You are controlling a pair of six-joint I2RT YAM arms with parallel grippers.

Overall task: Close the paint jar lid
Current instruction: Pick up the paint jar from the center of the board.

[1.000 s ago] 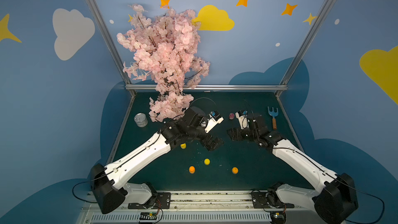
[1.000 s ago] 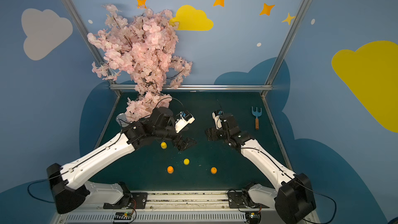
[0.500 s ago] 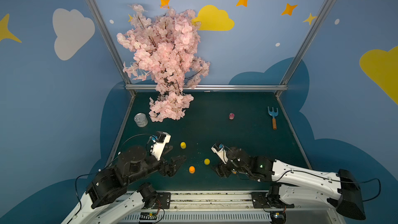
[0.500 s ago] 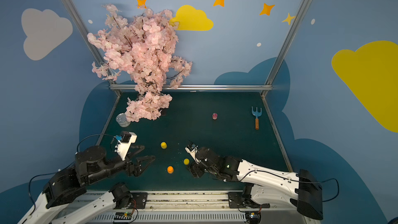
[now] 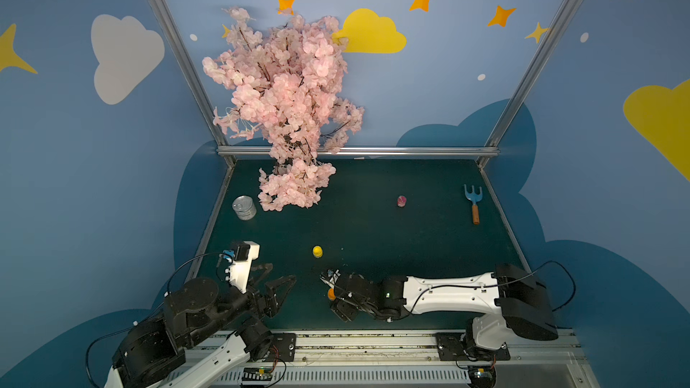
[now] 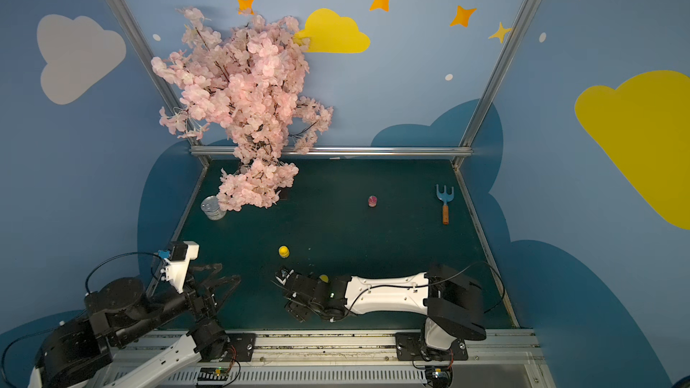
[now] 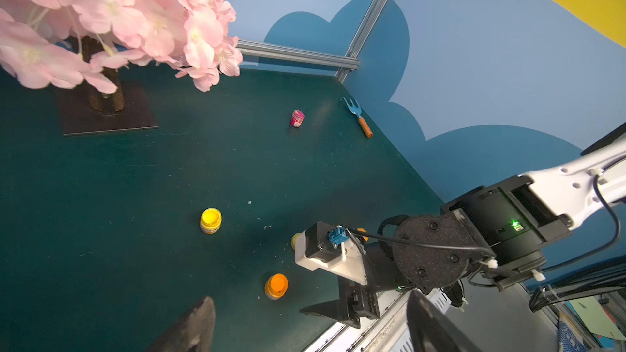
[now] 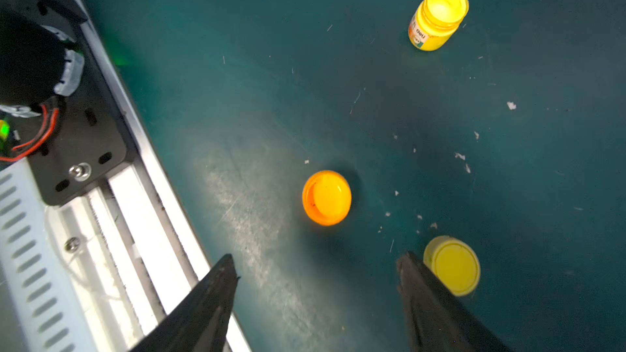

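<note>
In both top views the yellow paint jar is standing upright and uncapped on the bench, well apart from both arms. The left fingers are hanging spread wide over the near left corner, gripping nothing.

In the left wrist view the jar's open mouth is facing up, and its yellow lid is peeking out from behind the right arm's wrist.

In the right wrist view the right fingers are standing well apart and empty. The lid is lying flat, just beside one fingertip, with an open orange paint jar nearby.

Both pieces are looking like small, light, stiff plastic. The shallow lid is likely asking for a pinch across its rim. The jar is probably tipping easily, so bracing its body below the neck seems wise.
</note>
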